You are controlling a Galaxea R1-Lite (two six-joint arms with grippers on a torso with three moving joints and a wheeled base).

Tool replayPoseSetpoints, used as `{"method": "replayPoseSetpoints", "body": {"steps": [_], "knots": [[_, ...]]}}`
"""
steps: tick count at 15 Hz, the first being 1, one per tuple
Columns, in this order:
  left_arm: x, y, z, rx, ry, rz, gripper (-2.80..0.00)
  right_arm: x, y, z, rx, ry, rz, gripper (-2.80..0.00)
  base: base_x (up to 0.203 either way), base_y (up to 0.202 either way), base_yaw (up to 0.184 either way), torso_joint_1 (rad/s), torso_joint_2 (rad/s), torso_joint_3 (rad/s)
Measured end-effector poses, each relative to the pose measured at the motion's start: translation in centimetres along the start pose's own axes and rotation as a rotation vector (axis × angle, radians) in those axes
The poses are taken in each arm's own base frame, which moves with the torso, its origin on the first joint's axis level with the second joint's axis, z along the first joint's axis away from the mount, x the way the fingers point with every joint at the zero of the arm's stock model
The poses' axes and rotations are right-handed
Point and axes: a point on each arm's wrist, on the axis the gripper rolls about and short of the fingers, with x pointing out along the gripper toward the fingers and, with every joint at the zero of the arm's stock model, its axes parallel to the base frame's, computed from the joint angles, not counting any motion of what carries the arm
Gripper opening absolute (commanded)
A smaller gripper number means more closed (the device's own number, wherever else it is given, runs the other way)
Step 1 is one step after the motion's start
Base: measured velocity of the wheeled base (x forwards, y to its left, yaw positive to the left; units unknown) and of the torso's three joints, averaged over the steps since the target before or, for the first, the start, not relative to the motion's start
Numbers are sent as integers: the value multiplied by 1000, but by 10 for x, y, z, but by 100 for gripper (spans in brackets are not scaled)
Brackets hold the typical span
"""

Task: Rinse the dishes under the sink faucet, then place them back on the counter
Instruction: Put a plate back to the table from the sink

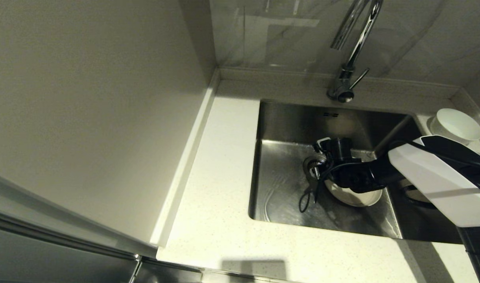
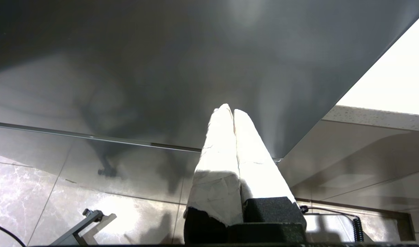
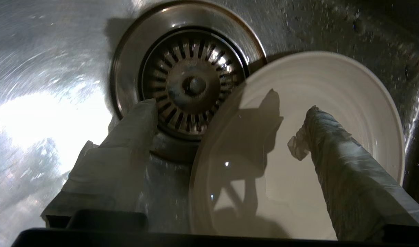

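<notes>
A cream-beige plate (image 1: 358, 196) (image 3: 333, 89) lies in the sink (image 1: 283, 184) (image 3: 41, 51), beside the round drain strainer (image 1: 314, 162) (image 3: 192, 82). My right gripper (image 1: 316, 173) (image 3: 228, 106) is down in the basin and open. One finger is by the strainer and the other over the plate's face, with the plate's rim between them. A small white bowl (image 1: 456, 125) stands on the counter (image 1: 220, 165) at the far right. The chrome sink faucet (image 1: 356, 47) rises behind the basin. My left gripper (image 2: 229, 109) is shut and empty, and it does not show in the head view.
The basin walls close in around my right gripper, with the right wall close to the plate. My right arm (image 1: 432, 177) crosses the sink's right edge. A beige wall panel (image 1: 86, 118) stands to the left of the counter.
</notes>
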Motion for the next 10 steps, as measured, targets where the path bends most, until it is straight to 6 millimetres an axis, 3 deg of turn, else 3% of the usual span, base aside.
{"method": "replayPoseSetpoints", "body": {"steps": [10], "knots": [[0, 0, 0, 0, 0, 0, -280, 23, -10, -17, -68, 38, -36, 0, 0, 0, 0, 0, 0, 0]]}}
